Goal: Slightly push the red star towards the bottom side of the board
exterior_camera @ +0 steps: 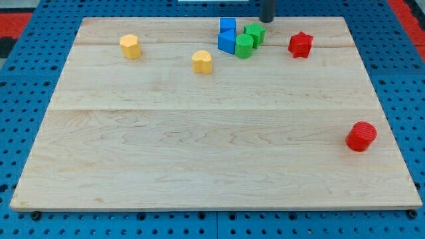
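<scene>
My tip sits at the view's top edge of the tabletop, just above the green block and up-left of the red star, not touching it. No tool on this rig, just a plain rod, so nothing to spread or pinch. Red star's near the top right. Green cylinder + two blue blocks are bunched together w/ the green block. Two yellow blocks sit to the left, apart. Red cylinder is way down at the right edge.
</scene>
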Robot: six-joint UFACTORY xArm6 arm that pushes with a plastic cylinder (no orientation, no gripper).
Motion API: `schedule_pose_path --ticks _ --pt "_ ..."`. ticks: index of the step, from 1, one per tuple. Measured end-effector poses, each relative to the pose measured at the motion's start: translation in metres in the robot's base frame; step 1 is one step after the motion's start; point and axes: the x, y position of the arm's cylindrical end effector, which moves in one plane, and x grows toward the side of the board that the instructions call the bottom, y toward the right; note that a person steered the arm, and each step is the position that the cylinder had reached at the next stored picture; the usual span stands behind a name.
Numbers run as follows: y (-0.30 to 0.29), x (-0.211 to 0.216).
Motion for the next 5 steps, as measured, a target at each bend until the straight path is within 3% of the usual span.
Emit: schedule_pose_path --ticks 1,2,5 --pt "0.041 0.011" --pt "0.052 0.068" --pt "0.077 0.137"
